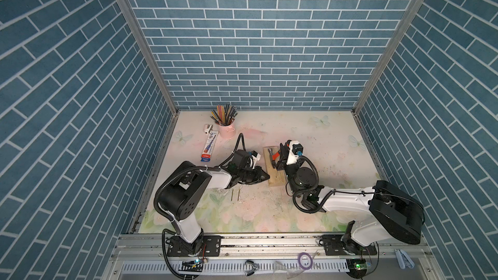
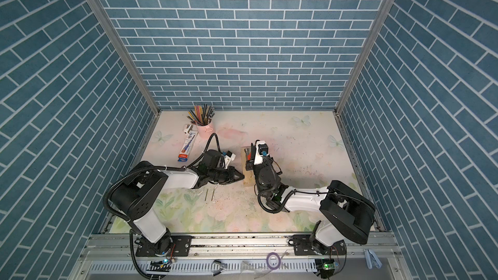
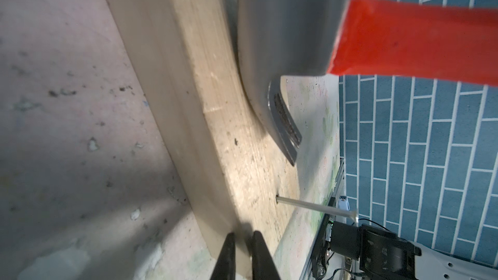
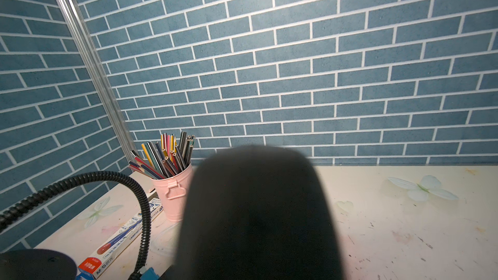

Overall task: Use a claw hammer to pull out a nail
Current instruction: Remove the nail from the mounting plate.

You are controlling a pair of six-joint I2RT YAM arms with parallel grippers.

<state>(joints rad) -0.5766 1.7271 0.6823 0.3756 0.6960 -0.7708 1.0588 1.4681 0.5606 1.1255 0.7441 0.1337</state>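
Blue brick-pattern walls on three sides; floral-printed tabletop (image 1: 323,136), scuffed and speckled with debris. Item, centre: wooden block (image 1: 276,179), pale, lying flat, long axis running near to far. Item: claw hammer (image 3: 283,36), grey steel head and red shaft, head over the far part of the block, claw tips pointing toward the near end, low over the block's top face; black handle end fills the lower centre of the right wrist view (image 4: 256,211). Item: nail (image 3: 315,207), standing out of the block's near part, apart from the claw. Right hand (image 1: 280,157): clamped tight on the hammer's handle, just right of the block. Left hand (image 3: 242,234): fingers drawn almost together with nothing between them, tips at the block's left side near its near end. Far left: pink bucket of coloured pencils (image 1: 227,130), pen box (image 1: 208,149) beside it. Near left: two loose nails (image 1: 235,194) lying on the tabletop.
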